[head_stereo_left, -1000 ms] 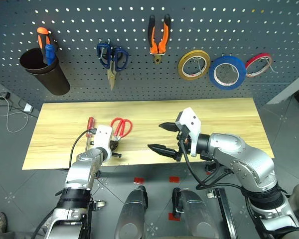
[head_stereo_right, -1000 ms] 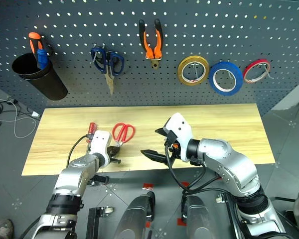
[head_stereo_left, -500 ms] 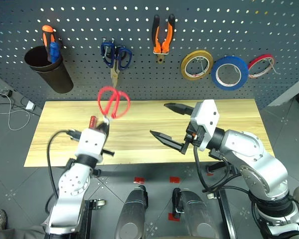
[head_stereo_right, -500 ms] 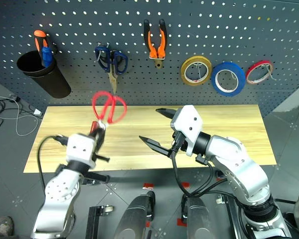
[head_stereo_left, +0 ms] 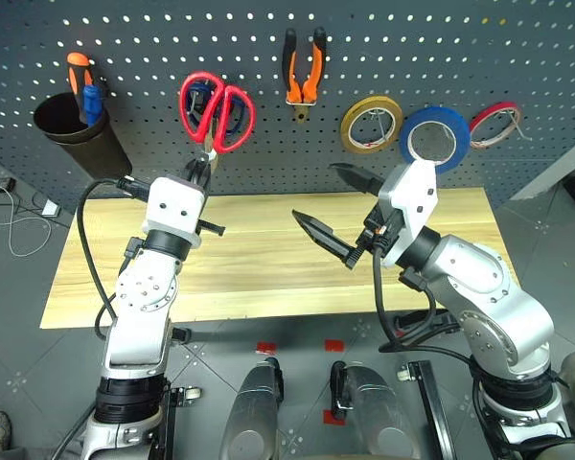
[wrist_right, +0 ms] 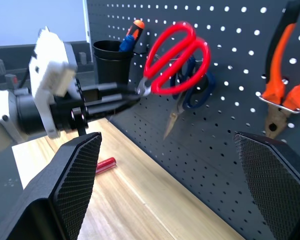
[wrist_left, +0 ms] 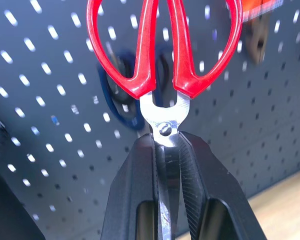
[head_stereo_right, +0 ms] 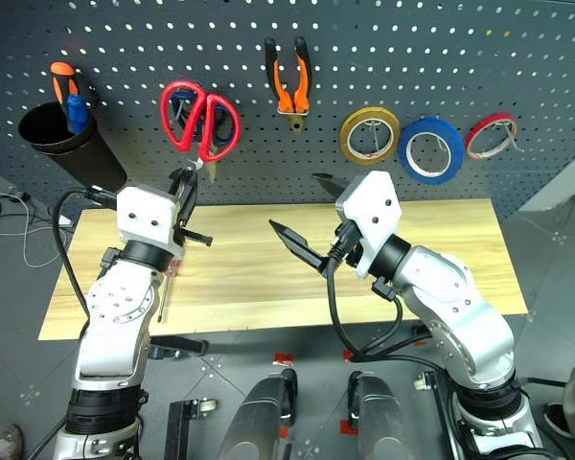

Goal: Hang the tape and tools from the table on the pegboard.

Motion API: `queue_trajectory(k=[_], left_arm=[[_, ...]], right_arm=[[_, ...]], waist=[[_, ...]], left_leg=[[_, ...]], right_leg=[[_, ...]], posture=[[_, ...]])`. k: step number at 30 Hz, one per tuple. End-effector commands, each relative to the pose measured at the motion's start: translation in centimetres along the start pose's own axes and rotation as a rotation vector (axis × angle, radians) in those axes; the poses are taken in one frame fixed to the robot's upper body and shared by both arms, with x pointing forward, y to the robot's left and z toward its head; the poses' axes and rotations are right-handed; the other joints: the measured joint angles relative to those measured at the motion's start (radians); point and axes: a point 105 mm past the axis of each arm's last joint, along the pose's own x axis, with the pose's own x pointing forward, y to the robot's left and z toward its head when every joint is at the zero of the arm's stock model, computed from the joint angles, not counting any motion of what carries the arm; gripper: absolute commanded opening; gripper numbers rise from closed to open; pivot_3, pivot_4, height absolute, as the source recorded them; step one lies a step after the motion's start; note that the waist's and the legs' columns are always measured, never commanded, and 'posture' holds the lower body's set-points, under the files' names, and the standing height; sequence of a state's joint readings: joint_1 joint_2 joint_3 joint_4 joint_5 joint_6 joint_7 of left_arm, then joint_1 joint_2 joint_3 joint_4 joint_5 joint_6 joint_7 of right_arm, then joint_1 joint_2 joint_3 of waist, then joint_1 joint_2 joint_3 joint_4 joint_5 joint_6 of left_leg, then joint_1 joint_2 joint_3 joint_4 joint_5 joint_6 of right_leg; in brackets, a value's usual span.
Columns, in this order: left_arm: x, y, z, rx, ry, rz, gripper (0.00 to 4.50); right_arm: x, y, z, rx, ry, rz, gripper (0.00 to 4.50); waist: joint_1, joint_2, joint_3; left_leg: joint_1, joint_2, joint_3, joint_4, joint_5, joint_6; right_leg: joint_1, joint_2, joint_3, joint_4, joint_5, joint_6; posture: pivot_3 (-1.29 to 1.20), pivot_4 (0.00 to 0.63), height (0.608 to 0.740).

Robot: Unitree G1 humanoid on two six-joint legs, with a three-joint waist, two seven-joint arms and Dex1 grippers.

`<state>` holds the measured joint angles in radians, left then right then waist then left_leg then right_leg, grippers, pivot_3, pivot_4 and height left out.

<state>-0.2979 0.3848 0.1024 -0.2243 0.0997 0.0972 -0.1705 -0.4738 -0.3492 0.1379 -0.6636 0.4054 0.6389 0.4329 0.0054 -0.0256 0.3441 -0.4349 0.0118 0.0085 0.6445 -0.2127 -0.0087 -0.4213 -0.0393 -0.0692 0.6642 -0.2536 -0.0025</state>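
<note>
My left gripper (head_stereo_left: 199, 169) is shut on the blades of the red-handled scissors (head_stereo_left: 216, 110), handles up, held against the pegboard (head_stereo_left: 460, 48) just in front of the blue-handled scissors (wrist_right: 197, 95). The left wrist view has the red scissors (wrist_left: 162, 45) rising from between my fingers. My right gripper (head_stereo_left: 314, 191) hangs open and empty above the middle of the table (head_stereo_left: 268, 273). The pliers (head_stereo_left: 302, 65) and the blue tape (head_stereo_left: 435, 137) hang on the pegboard. The red-handled screwdriver (wrist_right: 105, 164) lies on the table below my left arm.
A black cup (head_stereo_left: 72, 129) holding orange and blue handles hangs at the pegboard's left. A yellow tape roll (head_stereo_left: 372, 123) and a thin red roll (head_stereo_left: 496, 123) hang on either side of the blue tape.
My left gripper has lifted the red scissors off the table up to the pegboard, turning from pointing down to pointing forward. My right gripper rose a little and stayed open.
</note>
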Motion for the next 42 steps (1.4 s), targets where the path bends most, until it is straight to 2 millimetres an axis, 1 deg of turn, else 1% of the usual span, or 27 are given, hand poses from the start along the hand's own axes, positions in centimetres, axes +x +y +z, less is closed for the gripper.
queue_trajectory(k=[1,4,8,10,13,15,17,19,21,23,25,26,28,29,30,31,33,34,35,36,37,38,40,42], left_arm=[[0.4,0.8,1.3,0.036,-0.065,0.026,0.32],[0.1,0.8,1.4,0.036,-0.072,0.029,0.32],[-0.3,-0.1,0.6,0.025,-0.038,0.006,0.32],[-0.1,-0.2,0.2,0.023,-0.022,0.011,0.32],[0.4,0.0,-1.4,0.006,0.049,0.043,0.32],[0.9,-0.2,-1.9,-0.017,0.062,0.044,0.32],[1.7,0.0,-2.3,-0.055,0.078,0.061,1.05],[2.1,-0.2,-2.9,-0.074,0.097,0.060,1.56],[2.0,-1.0,-3.8,-0.169,0.142,0.043,2.21],[1.3,-2.1,-5.2,-0.251,0.209,0.005,2.74],[-0.2,-3.0,-7.2,-0.317,0.315,-0.038,2.74],[-0.9,-3.2,-8.0,-0.338,0.362,-0.045,2.74],[-2.4,-2.6,-9.7,-0.371,0.449,-0.031,2.74],[-3.3,-2.0,-10.6,-0.383,0.501,-0.020,2.74],[-4.1,-0.7,-11.5,-0.396,0.539,0.020,2.74],[-4.8,0.6,-12.3,-0.397,0.580,0.041,2.92],[-5.2,2.7,-12.8,-0.387,0.605,0.085,3.24],[-5.3,3.4,-13.1,-0.388,0.629,0.083,3.54],[-5.4,4.2,-13.8,-0.406,0.666,0.090,3.84],[-5.5,4.7,-14.2,-0.422,0.693,0.093,4.10],[-5.6,4.9,-14.7,-0.444,0.727,0.086,4.47],[-5.6,5.0,-14.9,-0.458,0.745,0.081,4.47],[-5.3,5.6,-16.0,-0.461,0.813,0.063,4.47],[-5.0,5.7,-16.8,-0.485,0.863,0.043,4.47]], right_arm=[[-0.1,-0.4,1.3,-0.020,-0.047,-0.010,4.50],[-0.1,-0.8,1.1,-0.021,-0.045,-0.020,4.50],[-0.1,-0.7,1.0,-0.016,-0.047,-0.016,4.50],[-0.1,-0.6,0.9,-0.015,-0.049,-0.012,4.50],[0.0,-0.5,0.9,-0.017,-0.053,-0.009,4.50],[0.1,-0.4,0.9,-0.018,-0.055,-0.009,4.50],[0.2,-0.4,0.8,-0.017,-0.050,-0.011,4.50],[0.4,-0.4,-0.2,0.020,0.006,-0.017,4.50],[0.5,-0.5,-0.9,0.039,0.045,-0.034,4.50],[0.5,-0.5,-1.7,0.046,0.092,-0.054,4.50],[0.6,-0.2,-2.5,0.064,0.140,-0.066,4.50],[0.6,-0.1,-2.8,0.071,0.158,-0.075,4.50],[0.6,0.4,-3.4,0.105,0.202,-0.075,4.50],[0.5,0.9,-4.1,0.155,0.246,-0.065,4.50],[0.4,1.7,-5.0,0.209,0.314,-0.040,4.50],[0.3,2.4,-5.4,0.253,0.354,-0.019,4.50],[0.4,3.2,-4.9,0.290,0.359,0.017,4.50],[0.6,3.6,-4.5,0.301,0.354,0.038,4.50],[0.9,4.3,-4.0,0.302,0.361,0.091,4.50],[1.1,4.9,-3.7,0.302,0.369,0.128,4.50],[1.3,5.4,-3.5,0.295,0.379,0.162,4.50],[1.4,5.7,-3.3,0.290,0.386,0.181,4.50],[2.2,6.9,-2.8,0.235,0.393,0.261,4.50],[2.7,7.7,-2.5,0.181,0.399,0.320,4.50]], waist=[[-0.005,0.000,0.000],[-0.007,0.000,0.000],[-0.008,0.000,0.000],[-0.007,0.000,0.000],[-0.007,0.000,0.000],[-0.007,0.000,0.000],[-0.006,-0.001,0.000],[-0.007,-0.001,-0.001],[-0.008,-0.001,-0.001],[-0.009,-0.001,-0.001],[-0.015,-0.001,-0.001],[-0.018,-0.001,-0.001],[-0.026,-0.001,-0.001],[-0.029,-0.001,-0.001],[-0.032,-0.002,-0.001],[-0.035,-0.002,-0.001],[-0.036,-0.003,0.001],[-0.036,-0.003,0.002],[-0.036,-0.003,0.004],[-0.036,-0.003,0.008],[-0.036,-0.003,0.011],[-0.034,-0.002,0.011],[-0.032,-0.002,0.015],[-0.033,-0.005,0.027]], left_leg=[[0.000,0.000,0.000,0.000,0.000,0.000],[0.000,0.000,0.000,0.000,0.000,0.000],[0.000,0.000,0.001,0.000,0.000,0.000],[0.000,0.000,0.000,0.000,0.000,0.000],[0.000,0.000,0.000,0.001,0.000,0.000],[0.000,0.000,0.000,0.001,0.000,0.000],[0.000,0.000,0.000,0.001,0.000,0.000],[0.000,0.000,0.000,0.001,0.000,0.000],[0.000,0.000,0.000,0.001,0.000,0.000],[0.000,0.000,0.001,0.001,0.002,-0.003],[0.000,0.000,0.001,0.001,0.002,-0.003],[0.001,0.000,0.001,0.001,0.002,-0.004],[0.001,0.000,0.001,0.001,0.002,-0.004],[0.001,0.000,0.001,0.001,0.002,-0.004],[0.001,0.000,0.000,0.001,0.002,-0.004],[0.001,0.001,0.000,0.001,0.002,-0.003],[0.001,0.001,0.000,0.001,0.000,0.000],[0.001,0.001,0.000,0.001,0.000,0.000],[0.001,0.001,0.000,0.001,0.000,0.000],[0.002,0.001,0.000,0.002,0.000,0.000],[0.002,0.000,0.001,0.002,0.000,0.000],[0.002,0.000,0.001,0.002,0.001,0.000],[0.003,0.000,0.000,0.002,0.001,0.000],[0.002,-0.001,0.001,0.002,0.001,0.000]], right_leg=[[0.000,0.000,0.000,0.000,0.000,0.000],[0.000,0.000,0.001,0.000,0.000,0.000],[0.000,0.000,0.001,0.000,0.000,-0.001],[0.000,0.000,0.000,0.000,0.000,-0.001],[0.000,0.000,0.000,0.001,0.000,-0.001],[0.000,0.000,0.000,0.001,0.000,0.000],[0.000,0.000,0.000,0.001,0.000,0.000],[0.000,0.000,0.000,0.002,0.000,-0.001],[0.000,0.000,0.000,0.001,0.001,-0.001],[0.000,0.000,0.001,0.001,0.001,-0.001],[0.000,0.000,0.001,0.001,0.001,-0.001],[0.000,0.000,0.001,0.001,0.001,-0.001],[0.000,0.000,0.001,0.001,0.000,-0.001],[0.000,0.000,0.001,0.002,0.000,-0.001],[0.000,0.000,0.001,0.002,0.000,-0.001],[0.000,0.000,0.001,0.002,0.000,-0.001],[0.000,0.000,0.001,0.003,0.000,-0.001],[-0.001,0.000,0.001,0.005,0.000,-0.001],[-0.002,0.000,0.001,0.006,0.000,-0.001],[-0.002,0.000,0.002,0.008,0.000,0.000],[-0.002,0.000,0.002,0.009,-0.003,0.004],[-0.002,0.000,0.002,0.009,-0.003,0.004],[-0.002,-0.001,0.002,0.009,-0.003,0.004],[-0.004,-0.001,0.003,0.010,-0.003,0.004]], posture=[[-0.04,0.307,0.740],[-0.04,0.306,0.740],[-0.04,0.306,0.740],[-0.04,0.299,0.740],[-0.04,0.299,0.740],[-0.04,0.298,0.740],[-0.04,0.298,0.740],[-0.05,0.298,0.740],[-0.05,0.298,0.740],[-0.05,0.298,0.740],[-0.06,0.304,0.740],[-0.07,0.311,0.740],[-0.07,0.317,0.740],[-0.06,0.335,0.740],[-0.06,0.335,0.740],[-0.05,0.355,0.740],[-0.05,0.369,0.740],[-0.05,0.385,0.740],[-0.05,0.399,0.740],[-0.05,0.406,0.740],[-0.05,0.406,0.740],[-0.05,0.414,0.740],[-0.05,0.439,0.740],[-0.06,0.457,0.740]])
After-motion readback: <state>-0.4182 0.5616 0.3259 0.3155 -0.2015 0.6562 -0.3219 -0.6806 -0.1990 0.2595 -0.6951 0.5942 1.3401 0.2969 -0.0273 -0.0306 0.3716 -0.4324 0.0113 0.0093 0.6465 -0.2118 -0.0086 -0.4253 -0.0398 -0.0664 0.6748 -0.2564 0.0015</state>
